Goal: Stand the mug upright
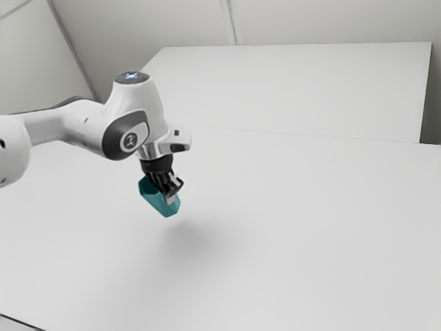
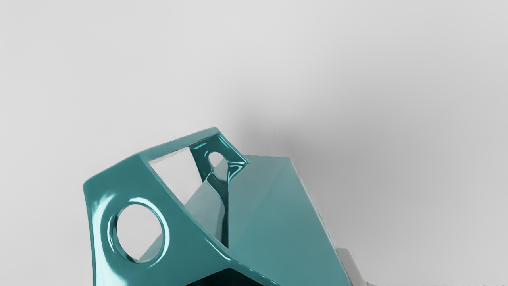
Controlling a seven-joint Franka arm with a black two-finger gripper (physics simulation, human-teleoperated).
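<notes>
Mug (image 1: 156,198) is tilted, up off table (image 1: 310,227), gripper (image 1: 175,192) clamped on it, exact gap unclear; prob. stiff, lightish & slick, so best held by flat body wall (image 2: 278,210) w/ firm pinch.

I work over a broad, plain white surface (image 1: 317,241), its near corner at the exterior view's left trimmed by a thin dark edge (image 1: 24,323). Beyond the surface, across a faint seam (image 1: 275,132), I see a flat white panel (image 1: 296,89). Behind that stands a pale grey wall (image 1: 331,21) with a narrow upright strip (image 1: 232,24). The light around me is even and soft, leaving one blurred shadow (image 1: 186,238) on the surface.
</notes>
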